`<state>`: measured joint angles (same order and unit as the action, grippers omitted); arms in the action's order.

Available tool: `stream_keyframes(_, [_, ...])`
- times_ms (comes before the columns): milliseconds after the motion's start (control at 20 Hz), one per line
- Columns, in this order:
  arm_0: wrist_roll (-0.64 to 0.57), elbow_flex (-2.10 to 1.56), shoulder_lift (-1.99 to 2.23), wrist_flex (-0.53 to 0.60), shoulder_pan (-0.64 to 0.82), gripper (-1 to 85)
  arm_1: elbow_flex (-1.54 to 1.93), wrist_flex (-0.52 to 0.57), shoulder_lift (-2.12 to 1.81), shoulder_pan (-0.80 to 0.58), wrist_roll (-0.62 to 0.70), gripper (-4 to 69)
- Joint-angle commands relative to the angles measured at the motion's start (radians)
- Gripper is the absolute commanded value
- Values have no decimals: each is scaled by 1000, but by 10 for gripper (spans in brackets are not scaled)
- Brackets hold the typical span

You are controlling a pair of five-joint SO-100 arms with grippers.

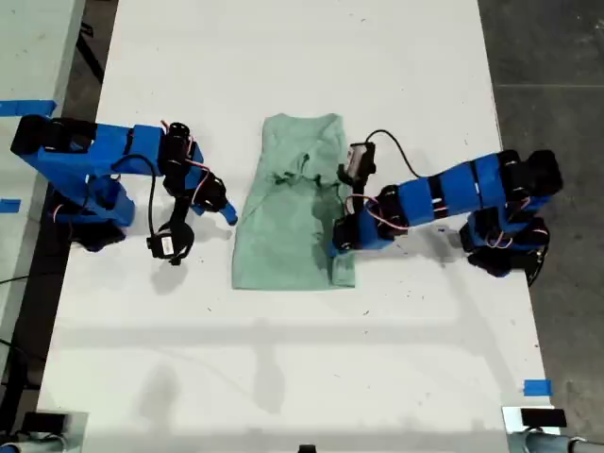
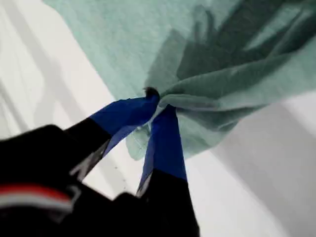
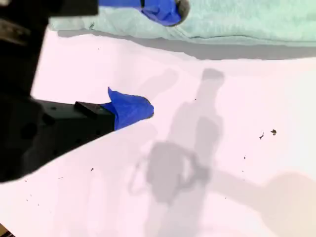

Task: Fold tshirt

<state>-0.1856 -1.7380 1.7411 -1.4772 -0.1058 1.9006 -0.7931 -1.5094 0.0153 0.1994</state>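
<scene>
First gripper (image 2: 157,101) pinching a bunched tshirt (image 1: 293,212) edge. Second gripper (image 3: 158,59) beside the tshirt, fingers (image 3: 129,108) spread over bare table (image 1: 283,359).

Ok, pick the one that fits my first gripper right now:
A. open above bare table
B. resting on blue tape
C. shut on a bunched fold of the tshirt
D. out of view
C: the first wrist view shows my first gripper pinching gathered cloth of the tshirt.
</scene>
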Motion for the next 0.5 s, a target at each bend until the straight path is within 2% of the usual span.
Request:
stream_keyframes(0, [12,18,11,-2,-9,221,-103,81,161,-41,-12,31])
stream_keyframes(50, [14,21,14,-3,-9,220,-140,52,201,-41,-6,205])
stream_keyframes(100, [15,25,17,-5,-9,219,-169,18,202,-35,15,306])
stream_keyframes(450, [46,126,31,-103,-38,221,-434,-551,-169,21,71,309])
